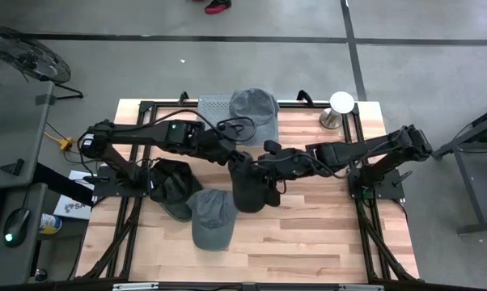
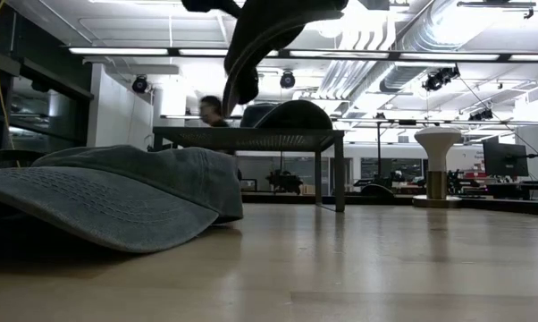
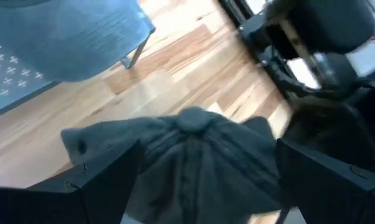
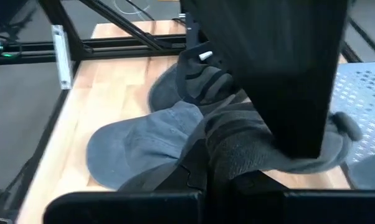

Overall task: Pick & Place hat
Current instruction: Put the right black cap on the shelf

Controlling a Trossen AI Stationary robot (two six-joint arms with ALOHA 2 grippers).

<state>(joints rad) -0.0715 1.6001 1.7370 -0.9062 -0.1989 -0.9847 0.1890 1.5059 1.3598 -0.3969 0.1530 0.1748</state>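
Hanging mid-table from the right tool, dark hat [image 1: 251, 187] clears the wood.

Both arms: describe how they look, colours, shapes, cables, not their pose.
The left arm and right arm are matt black, built of chunky jointed segments, and each rises from a black base on the table's dark frame. Thin black cables loop along the left arm's forearm. The left gripper and right gripper have broad, flat, dark fingers.

Two dark charcoal hats [image 1: 253, 187], two grey-blue hats [image 1: 212, 217], pale striped wooden table [image 1: 308, 234].
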